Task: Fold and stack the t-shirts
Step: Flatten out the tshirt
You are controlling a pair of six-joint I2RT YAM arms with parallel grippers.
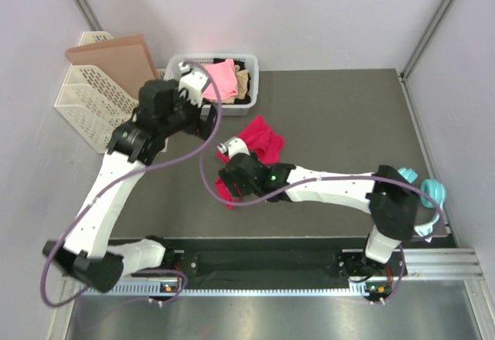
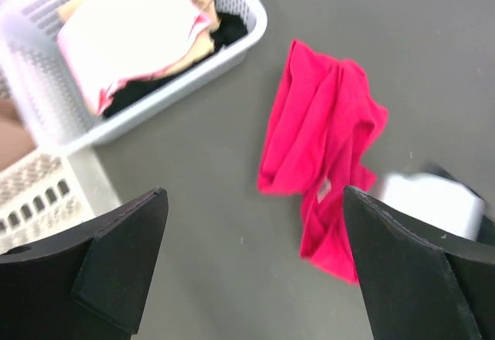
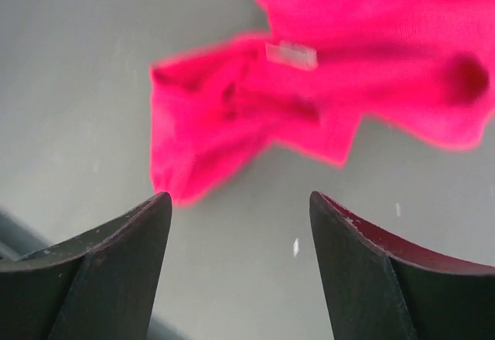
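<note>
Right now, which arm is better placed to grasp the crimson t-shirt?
Right. The right gripper, open, hovers just over the crimson t-shirt; the left gripper, also open, is nearer the basket.

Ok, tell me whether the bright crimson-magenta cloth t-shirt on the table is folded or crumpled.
Crumpled: the bright crimson-magenta cloth t-shirt lies bunched in uneven wrinkles on the grey table, its label showing.

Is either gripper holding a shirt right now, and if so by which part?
Nothing is held. The left gripper and right gripper are both open and empty; the crimson shirt lies loose on the table.
</note>
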